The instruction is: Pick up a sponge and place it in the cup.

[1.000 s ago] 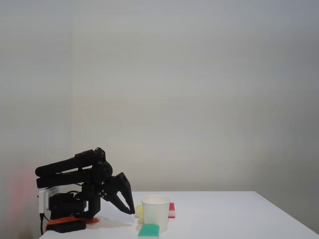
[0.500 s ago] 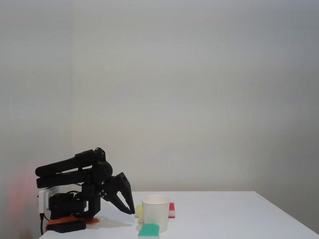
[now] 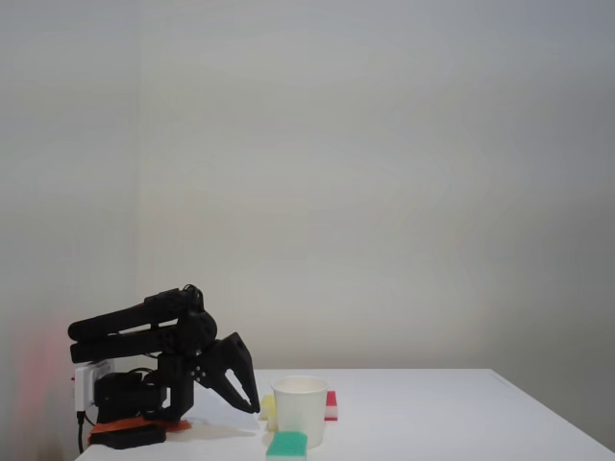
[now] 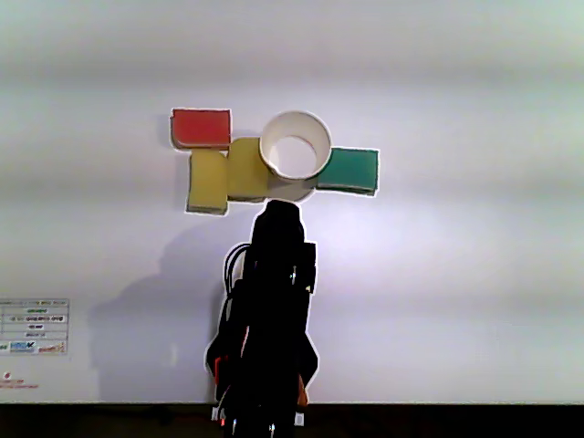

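In the fixed view the gripper (image 3: 254, 407) points down just short of the cup (image 3: 300, 410); whether its jaws are parted or closed cannot be told. From above, two yellow blocks, either possibly the sponge (image 4: 247, 168), lie at the cup's nine o'clock, the nearer touching it, with a red sponge (image 4: 201, 127) at ten and a green sponge (image 4: 350, 169) at three.

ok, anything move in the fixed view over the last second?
No visible change. The arm sits in the same folded pose, pincer tip low beside the cup, not holding anything that shows. The yellow sponge, green sponge and red-and-white sponge lie where they were.
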Robot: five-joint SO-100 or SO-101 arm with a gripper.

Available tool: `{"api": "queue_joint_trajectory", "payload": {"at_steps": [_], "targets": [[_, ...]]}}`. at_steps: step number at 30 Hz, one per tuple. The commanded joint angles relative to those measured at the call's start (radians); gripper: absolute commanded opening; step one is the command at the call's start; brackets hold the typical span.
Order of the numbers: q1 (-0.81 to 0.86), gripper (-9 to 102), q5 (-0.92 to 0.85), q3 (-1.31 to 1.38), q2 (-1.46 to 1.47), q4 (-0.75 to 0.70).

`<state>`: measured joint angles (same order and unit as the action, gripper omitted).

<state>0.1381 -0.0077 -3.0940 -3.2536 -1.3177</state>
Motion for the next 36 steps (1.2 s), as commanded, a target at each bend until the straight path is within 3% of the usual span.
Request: {"api": "queue_joint_trajectory", "payload": {"at_steps": [1,21,36], "targets": [[0.003,0,0.015,0.003,-0.009,-0.08],[0.014,0,0.02,0.021,0.011,-0.049],[0.0,0,0.015,0.584,0.577,0.049]]}}
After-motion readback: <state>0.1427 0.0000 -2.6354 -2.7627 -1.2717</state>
